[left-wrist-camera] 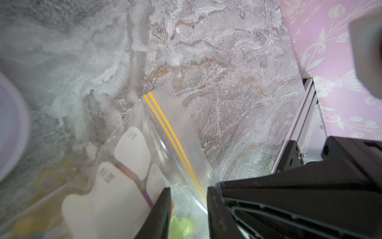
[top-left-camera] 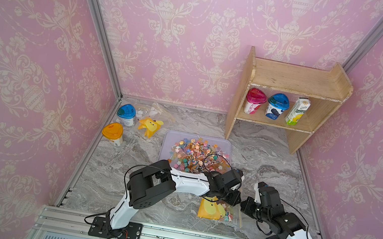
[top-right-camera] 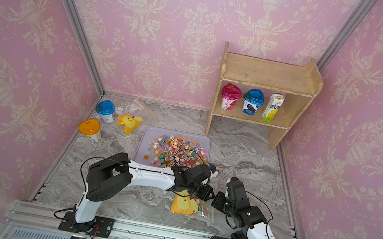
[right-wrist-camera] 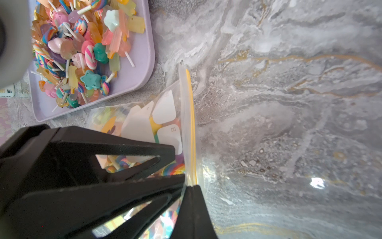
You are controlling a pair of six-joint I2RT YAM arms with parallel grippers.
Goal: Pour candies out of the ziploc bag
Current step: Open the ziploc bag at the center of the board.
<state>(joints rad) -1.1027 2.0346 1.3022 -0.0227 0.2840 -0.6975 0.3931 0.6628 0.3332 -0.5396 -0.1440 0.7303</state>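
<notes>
Two grippers meet over the ziploc bag in both top views. The left gripper hangs from a level forearm with its wrist bent down. The right gripper comes in low from the side, close beside it. The bag lies on the table beneath them, partly filled. A tray heaped with candies sits just beyond the left gripper.

Left wrist view: the jaws stand apart, straddling the zip strip without clamping it.

Right wrist view: the right gripper is pinched shut on that strip.

Handling, as judged: the film is thin, soft, light and slippery, and the loose hard candies inside will shift. The ribbed strip offers the firmest hold.
</notes>
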